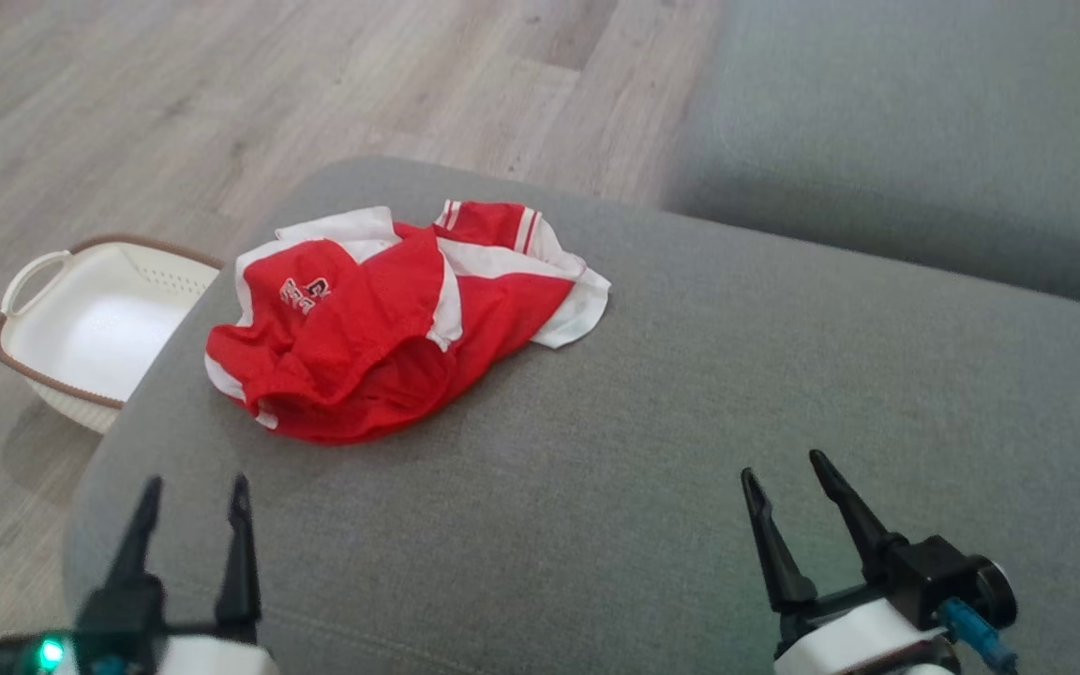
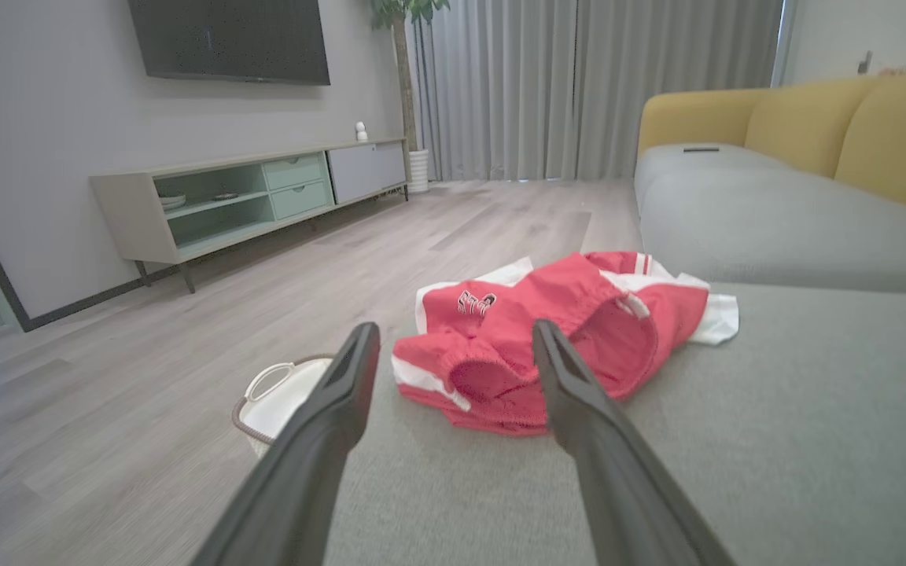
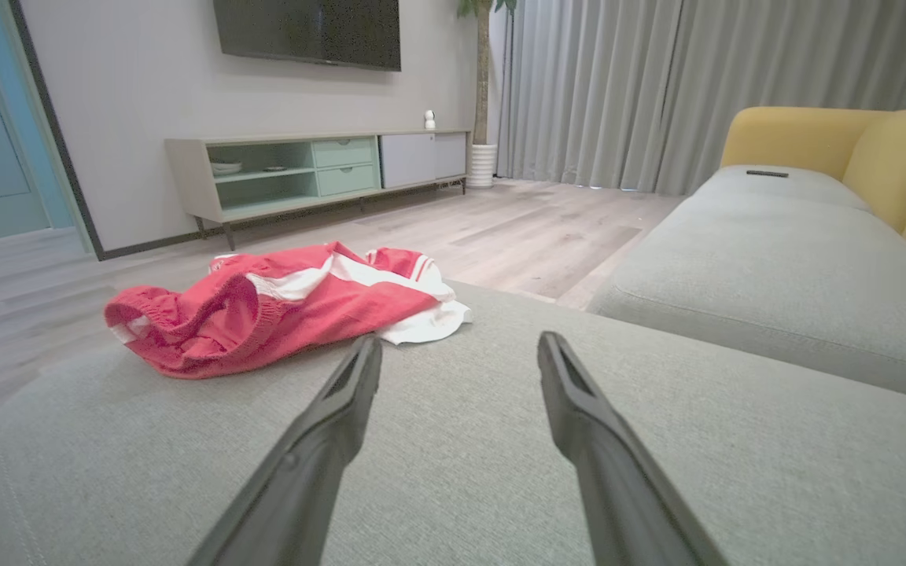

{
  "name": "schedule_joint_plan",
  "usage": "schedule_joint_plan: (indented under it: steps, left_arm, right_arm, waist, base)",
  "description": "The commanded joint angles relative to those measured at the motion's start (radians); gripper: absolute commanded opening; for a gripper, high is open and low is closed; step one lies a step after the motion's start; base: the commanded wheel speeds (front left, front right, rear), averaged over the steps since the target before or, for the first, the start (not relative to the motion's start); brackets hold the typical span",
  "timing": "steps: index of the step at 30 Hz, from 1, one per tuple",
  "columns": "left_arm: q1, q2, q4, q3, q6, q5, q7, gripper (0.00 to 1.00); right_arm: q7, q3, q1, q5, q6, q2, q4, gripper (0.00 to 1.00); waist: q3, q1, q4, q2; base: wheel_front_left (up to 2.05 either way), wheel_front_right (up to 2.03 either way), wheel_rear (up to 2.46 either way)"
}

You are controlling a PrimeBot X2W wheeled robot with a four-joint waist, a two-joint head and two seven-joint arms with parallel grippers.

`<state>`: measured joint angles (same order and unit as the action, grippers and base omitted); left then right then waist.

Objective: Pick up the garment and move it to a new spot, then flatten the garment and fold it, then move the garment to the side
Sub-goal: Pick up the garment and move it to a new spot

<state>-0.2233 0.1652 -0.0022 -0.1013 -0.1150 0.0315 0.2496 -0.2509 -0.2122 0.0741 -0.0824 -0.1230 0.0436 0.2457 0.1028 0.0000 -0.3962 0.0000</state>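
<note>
On the grey cushion (image 1: 615, 450), toward its left edge, the garment (image 1: 381, 328) lies crumpled: red and white, thin, limp, judged light. Recommended hold: the bunched hem nearest the robot. Left gripper (image 1: 197, 483) and right gripper (image 1: 782, 466) stand short of it, jaws apart, empty.

One garment (image 1: 390, 328) — one basket (image 1: 7, 349) — one TV (image 2: 233, 35), one cabinet (image 2: 138, 212), one plant (image 2: 401, 79).

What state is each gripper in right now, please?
Left gripper: open, holding nothing, short of the red and white garment.
Right gripper: open, holding nothing, over the grey cushion.
</note>
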Motion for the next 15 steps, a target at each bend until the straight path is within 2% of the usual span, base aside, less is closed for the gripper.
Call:
schedule_joint_plan:
  steps: [1, 8, 11, 15]
  left_arm:
    - [0.093, -0.011, -0.066, 0.053, 0.009, 0.025, 0.012, 1.0]
    - [0.289, 0.001, -0.084, 0.077, 0.082, 0.074, 0.012, 1.0]
    - [0.428, 0.01, -0.012, 0.091, 0.123, 0.136, -0.019, 1.0]
    - [0.636, 0.06, 0.13, 0.095, 0.173, 0.174, -0.12, 1.0]
  right_arm:
    - [-0.011, -0.004, -0.02, 0.022, -0.008, 0.007, -0.028, 1.0]
    - [-0.011, 0.031, -0.031, 0.084, -0.008, 0.007, -0.032, 1.0]
    - [-0.011, 0.035, -0.063, 0.104, -0.008, 0.019, -0.038, 1.0]
    - [-0.011, 0.048, -0.107, 0.119, -0.008, 0.045, -0.049, 1.0]
  waist:
    - [-0.025, 0.0, 0.011, 0.0]
    - [-0.11, 0.0, 0.032, 0.0]
    - [-0.17, 0.0, 0.05, 0.0]
    - [-0.255, 0.0, 0.066, 0.0]
  base:
    - [0.0, 0.0, 0.0]
    - [0.0, 0.0, 0.0]
    - [0.0, 0.0, 0.0]
    - [0.0, 0.0, 0.0]
